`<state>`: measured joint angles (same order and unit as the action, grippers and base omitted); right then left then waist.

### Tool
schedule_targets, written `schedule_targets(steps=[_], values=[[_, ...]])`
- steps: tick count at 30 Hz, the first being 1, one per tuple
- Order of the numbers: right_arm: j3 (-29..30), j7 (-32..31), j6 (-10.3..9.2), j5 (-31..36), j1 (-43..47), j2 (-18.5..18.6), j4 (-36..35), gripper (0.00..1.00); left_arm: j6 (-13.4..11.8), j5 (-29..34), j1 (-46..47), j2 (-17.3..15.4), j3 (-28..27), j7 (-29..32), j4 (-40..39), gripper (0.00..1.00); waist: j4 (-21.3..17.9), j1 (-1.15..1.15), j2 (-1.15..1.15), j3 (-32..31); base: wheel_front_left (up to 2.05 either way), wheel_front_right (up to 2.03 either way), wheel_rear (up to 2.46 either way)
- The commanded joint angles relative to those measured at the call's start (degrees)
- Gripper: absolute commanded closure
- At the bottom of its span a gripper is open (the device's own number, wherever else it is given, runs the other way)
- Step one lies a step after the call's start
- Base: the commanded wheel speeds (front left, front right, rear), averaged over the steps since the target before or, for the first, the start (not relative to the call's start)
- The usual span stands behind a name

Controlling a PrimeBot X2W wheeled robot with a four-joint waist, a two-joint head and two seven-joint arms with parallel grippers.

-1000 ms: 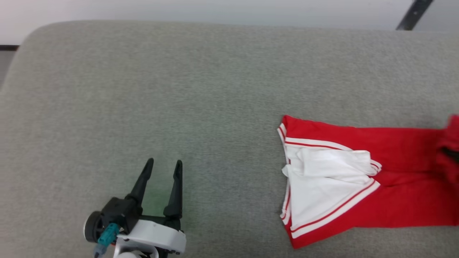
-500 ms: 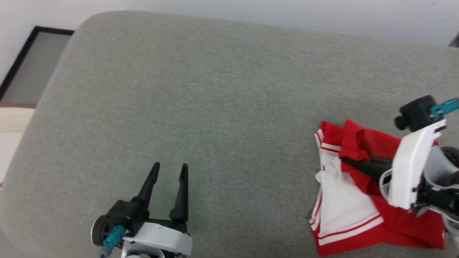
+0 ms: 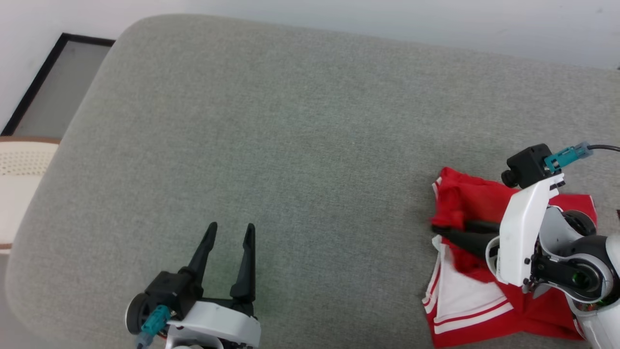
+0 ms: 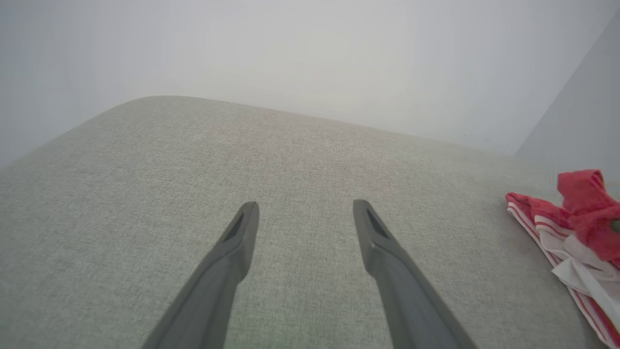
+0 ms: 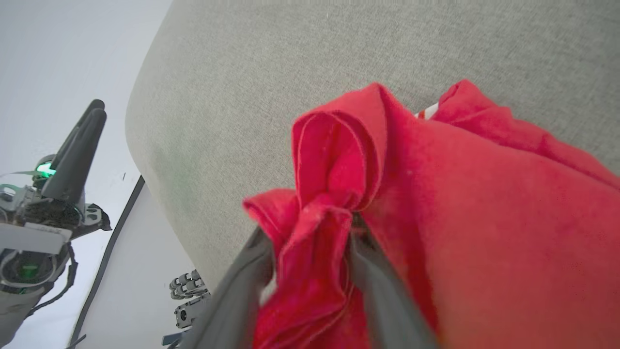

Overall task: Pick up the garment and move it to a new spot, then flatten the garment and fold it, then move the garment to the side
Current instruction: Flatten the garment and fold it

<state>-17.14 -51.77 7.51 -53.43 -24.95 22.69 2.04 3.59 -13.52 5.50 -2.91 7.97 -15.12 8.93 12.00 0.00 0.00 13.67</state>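
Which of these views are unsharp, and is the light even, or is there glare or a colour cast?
Head view: soft even light, no glare; the red T-shirt with white sleeves smears slightly near the right gripper; faint green tint on the grey fabric cushion by the left gripper. Left wrist view: pale, hazy. Right wrist view: dark fingers and nearest cloth out of focus.

The head camera has swung, and the cushion's (image 3: 271, 121) rounded corner now sits at upper left. The right gripper (image 3: 436, 229) has come in at the right edge of the frame. The garment (image 3: 477, 203), stretched flat a second ago, is doubled over, with red cloth covering much of the white sleeve (image 3: 465, 291). The gripper's jaws have parted around the fold.
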Motion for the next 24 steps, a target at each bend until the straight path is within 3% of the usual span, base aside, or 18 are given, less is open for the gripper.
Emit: schedule_targets(steps=[1, 6, 14, 17, 24], values=[[-0.14, 0.39, -0.05, -0.42, -0.37, -0.15, 0.11, 0.0, 0.14, 0.06, 0.2, 0.04, -0.14, 0.02, 0.1, 0.0, -0.46, 0.0, 0.0, -0.41, 0.0, 0.0, 0.0], [-0.06, 2.22, -0.05, -3.31, -0.73, -0.35, -0.08, 0.0, 0.77, 0.64, -0.06, 0.04, -1.15, 0.02, 0.69, 0.0, -2.31, 0.0, 0.0, -2.01, 0.0, 0.0, 0.0], [1.78, 8.2, -0.05, -4.76, 0.67, 2.66, -1.2, 0.0, 1.96, 1.46, 0.0, 0.03, -2.84, 0.02, 1.81, 0.0, -6.23, 0.0, 0.0, -4.92, 0.0, 0.0, 0.0], [2.62, 12.25, -0.05, -2.32, 2.22, 4.87, 0.21, 0.0, 2.54, 1.22, 0.51, 0.03, -3.24, 0.02, 2.62, 0.0, -7.77, 0.0, 0.0, -6.15, 0.0, 0.0, 0.0], [3.05, 29.16, -0.05, 7.67, 6.11, 6.98, 5.77, 0.0, 3.43, 1.76, 2.11, -0.57, -5.37, 0.02, 5.04, 0.0, -11.14, 0.0, 0.0, -8.38, 0.0, 0.0, 0.0]])
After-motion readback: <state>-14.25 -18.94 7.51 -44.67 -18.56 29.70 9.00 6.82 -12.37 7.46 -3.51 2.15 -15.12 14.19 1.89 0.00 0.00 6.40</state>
